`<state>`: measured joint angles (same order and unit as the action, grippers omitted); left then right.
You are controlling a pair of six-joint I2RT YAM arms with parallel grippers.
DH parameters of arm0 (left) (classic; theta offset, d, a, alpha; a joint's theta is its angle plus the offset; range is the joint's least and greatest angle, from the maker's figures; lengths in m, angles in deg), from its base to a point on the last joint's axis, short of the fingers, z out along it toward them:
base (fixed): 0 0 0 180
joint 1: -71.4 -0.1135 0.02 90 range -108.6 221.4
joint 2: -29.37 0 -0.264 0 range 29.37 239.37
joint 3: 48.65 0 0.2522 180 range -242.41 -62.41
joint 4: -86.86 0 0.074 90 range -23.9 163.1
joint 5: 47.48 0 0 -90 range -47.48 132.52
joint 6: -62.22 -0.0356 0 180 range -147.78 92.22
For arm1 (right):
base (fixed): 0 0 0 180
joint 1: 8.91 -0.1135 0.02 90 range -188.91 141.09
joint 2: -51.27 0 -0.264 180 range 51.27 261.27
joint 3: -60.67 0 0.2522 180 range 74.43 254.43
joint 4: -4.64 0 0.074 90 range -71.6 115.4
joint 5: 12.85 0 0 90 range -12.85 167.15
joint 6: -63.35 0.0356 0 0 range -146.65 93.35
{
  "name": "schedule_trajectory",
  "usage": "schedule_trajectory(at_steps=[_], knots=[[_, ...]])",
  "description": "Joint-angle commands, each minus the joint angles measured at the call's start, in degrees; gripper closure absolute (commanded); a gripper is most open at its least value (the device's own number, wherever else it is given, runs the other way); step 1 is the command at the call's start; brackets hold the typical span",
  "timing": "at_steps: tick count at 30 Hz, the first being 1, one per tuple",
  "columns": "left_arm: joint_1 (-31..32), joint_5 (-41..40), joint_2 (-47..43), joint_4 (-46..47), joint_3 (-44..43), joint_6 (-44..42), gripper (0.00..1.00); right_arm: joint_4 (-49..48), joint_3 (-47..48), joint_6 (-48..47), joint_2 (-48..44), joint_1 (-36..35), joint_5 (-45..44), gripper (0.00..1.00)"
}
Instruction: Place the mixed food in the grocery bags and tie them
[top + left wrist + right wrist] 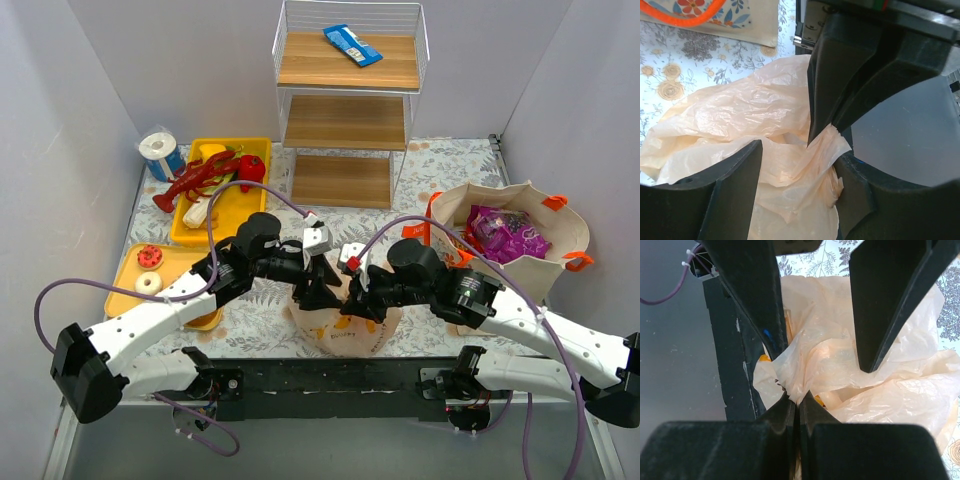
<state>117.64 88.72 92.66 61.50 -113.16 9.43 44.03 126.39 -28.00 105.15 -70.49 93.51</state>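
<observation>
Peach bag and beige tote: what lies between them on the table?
Only bare flowered tablecloth separates peach bag and beige tote, in the left wrist view; the right arm blocks the top view.

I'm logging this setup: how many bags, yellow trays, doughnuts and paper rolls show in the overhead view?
Bags: 2 (peach plastic bag, beige tote)
Yellow trays: 2 (back yellow tray, front yellow tray)
Doughnuts: 2 (red doughnut, white doughnut)
Paper rolls: 1 (paper roll)
Total: 7
</observation>
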Motion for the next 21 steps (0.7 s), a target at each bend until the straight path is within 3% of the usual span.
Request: schedule_trajectory(at_steps=[1, 5, 7, 8, 10, 11, 12, 15, 17, 18, 20, 21], knots=[[-0.3, 1.8, 1.7, 0.0, -2.3, 0.1, 0.47, -1.1, 0.6, -0.5, 0.7, -0.3, 1.0, 0.99], [-0.2, 1.8, 2.8, 0.4, -2.3, 0.2, 0.51, -0.3, 1.0, -0.9, 1.9, -0.3, 0.9, 0.99], [-0.2, 2.1, 3.1, 0.9, -2.1, 0.3, 0.60, -0.2, 1.0, -0.9, 2.3, -0.3, 1.0, 0.99], [-0.2, 2.2, 3.1, 1.0, -2.0, 0.3, 0.71, -0.2, 1.0, -1.0, 2.3, -0.3, 1.0, 0.99], [-0.2, 2.4, 2.8, 0.9, -1.7, 0.0, 0.81, -0.1, 1.0, -1.2, 2.3, -0.3, 1.0, 0.99], [-0.2, 2.7, 2.8, 1.1, -1.6, 0.0, 0.94, -0.1, 1.1, -1.2, 2.2, -0.3, 1.0, 0.99], [-0.2, 2.9, 2.5, 1.3, -1.3, 0.1, 1.00, -0.1, 1.2, -1.2, 1.8, -0.2, 1.0, 0.99], [0.1, 2.8, 0.7, 2.9, 0.4, 0.8, 1.00, 0.1, 1.6, -0.6, 1.0, -0.2, 0.2, 0.99], [0.6, -1.1, -1.1, 3.9, 1.6, 0.4, 1.00, 0.8, 2.4, 0.9, 0.6, -0.1, -2.0, 0.86], [0.7, -2.8, -2.0, 4.1, 2.7, 0.1, 1.00, 2.4, 4.7, 0.9, 0.6, 0.1, -2.6, 0.65], [1.1, -6.4, -4.7, 4.9, 3.8, -0.5, 1.00, 4.0, 7.3, 3.7, 0.6, 0.6, -3.2, 0.51], [1.2, -7.3, -5.6, 5.3, 4.3, -0.5, 1.00, 5.4, 10.2, 4.2, 0.7, 0.8, -3.8, 0.38]])
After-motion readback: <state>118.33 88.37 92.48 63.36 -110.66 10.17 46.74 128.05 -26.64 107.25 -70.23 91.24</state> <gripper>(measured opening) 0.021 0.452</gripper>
